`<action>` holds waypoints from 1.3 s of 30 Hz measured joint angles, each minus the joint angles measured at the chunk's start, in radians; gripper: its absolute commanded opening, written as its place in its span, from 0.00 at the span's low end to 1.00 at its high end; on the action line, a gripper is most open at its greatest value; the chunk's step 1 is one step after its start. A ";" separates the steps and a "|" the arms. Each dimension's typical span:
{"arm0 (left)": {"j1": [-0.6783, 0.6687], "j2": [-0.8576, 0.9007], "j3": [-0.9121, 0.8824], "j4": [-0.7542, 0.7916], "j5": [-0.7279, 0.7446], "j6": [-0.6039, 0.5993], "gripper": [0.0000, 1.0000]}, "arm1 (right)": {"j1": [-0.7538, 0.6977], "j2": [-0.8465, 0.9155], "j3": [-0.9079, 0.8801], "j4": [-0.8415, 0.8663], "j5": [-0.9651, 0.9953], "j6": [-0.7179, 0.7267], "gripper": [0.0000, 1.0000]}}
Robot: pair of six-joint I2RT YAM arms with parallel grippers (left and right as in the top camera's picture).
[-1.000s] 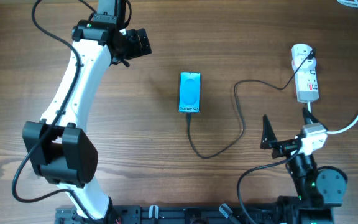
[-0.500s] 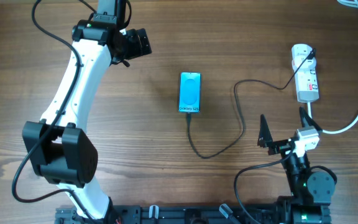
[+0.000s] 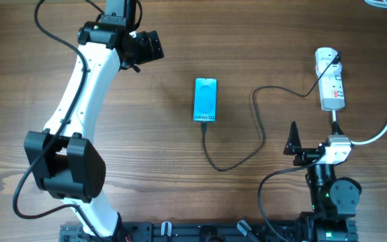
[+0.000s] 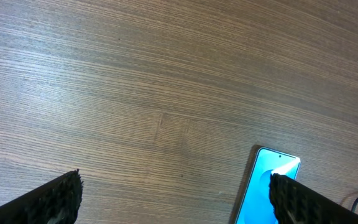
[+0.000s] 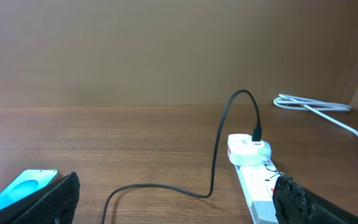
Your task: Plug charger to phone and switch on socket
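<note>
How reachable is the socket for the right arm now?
Probably yes: the socket lies close ahead of the right arm, jaws open and empty; only its white cord runs between, the charger plugged in at the far end.

The phone [image 3: 205, 100] is laid flat, screen up, near the middle of the wooden counter [image 3: 160, 181]. Its teal-blue screen is lit, with a paler round blob shown on it and small text at the near end. The charger [image 3: 258, 115], a thin black cable, is seen meeting that near short edge. From there it is looped toward the front, then carried up and across to the right, where it is arched into a white adapter seated on the far end of the socket [image 3: 330, 81]. The socket, a white oblong strip with red markings, is laid lengthwise well to the right of the phone; the switch's position cannot be told
</note>
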 measured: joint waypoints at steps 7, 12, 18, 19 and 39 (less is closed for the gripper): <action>0.000 0.000 0.000 0.000 0.000 0.000 1.00 | 0.000 0.000 0.000 0.000 0.014 0.019 1.00; 0.000 0.000 0.000 0.000 0.000 0.000 1.00 | 0.000 0.000 0.000 0.000 0.014 0.019 1.00; 0.000 0.000 0.000 0.000 0.000 0.000 1.00 | 0.000 0.000 0.000 0.000 0.010 -0.016 1.00; 0.000 0.000 0.000 0.000 0.000 0.000 1.00 | 0.000 0.000 0.000 0.000 0.010 -0.021 1.00; 0.000 0.000 0.000 0.000 0.000 0.000 1.00 | 0.000 0.000 0.000 0.000 0.010 -0.027 1.00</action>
